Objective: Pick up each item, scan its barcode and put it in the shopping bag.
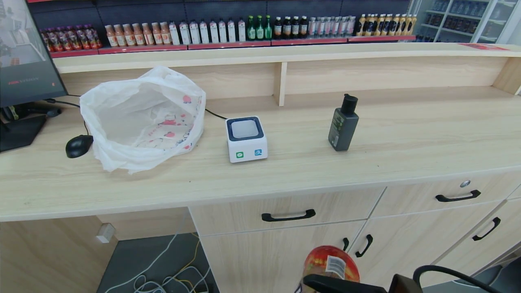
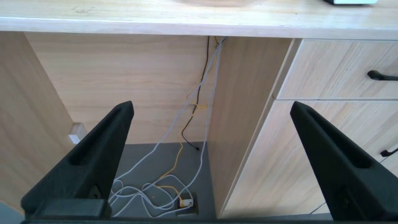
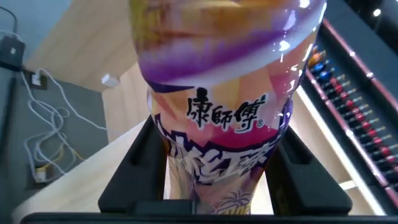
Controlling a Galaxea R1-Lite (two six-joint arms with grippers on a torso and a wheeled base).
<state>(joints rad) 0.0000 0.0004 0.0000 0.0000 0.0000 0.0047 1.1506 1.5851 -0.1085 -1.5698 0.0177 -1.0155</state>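
at the bottom edge of the head view, right of centre, the right gripper is clamped on a colourful drink bottle. its black fingers press against both sides of the label. a white barcode patch on the bottle faces up toward the head camera. the bottle sits lower in the frame than the counter's front edge, in front of the drawers.

the left gripper has its two fingers spread wide with nothing between them. it faces the open space under the counter, where loose cables lie on the grey floor.

on the counter, left of centre in the head view, the white shopping bag stands with its mouth open. a small white scanner sits near the bag, at the centre of the frame. a dark bottle with a black cap stands upright right of centre, well apart from the scanner. a black mouse lies just beside the bag at mid-left, and a monitor fills the upper left corner. rows of shelf bottles run along the top of the frame.
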